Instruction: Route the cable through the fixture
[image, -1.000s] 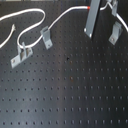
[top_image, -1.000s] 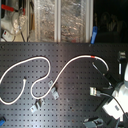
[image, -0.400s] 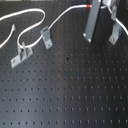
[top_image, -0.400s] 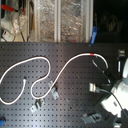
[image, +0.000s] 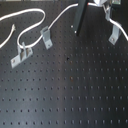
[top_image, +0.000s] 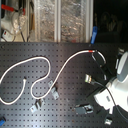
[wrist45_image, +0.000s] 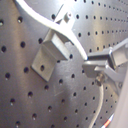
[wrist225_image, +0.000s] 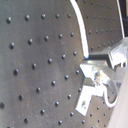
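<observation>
Your white cable (top_image: 47, 82) snakes across the black perforated board (image: 75, 95), looping near the two metal clips (image: 31, 47) on the first exterior view's left. Its red band (top_image: 90, 51) lies just ahead of the gripper (top_image: 102, 67) in the second exterior view. The cord runs into the fingers there, but you cannot tell whether they pinch it.

Matt black perforated board (image: 75, 95), dull metal brackets (image: 46, 36), smooth white cable (top_image: 65, 67).
</observation>
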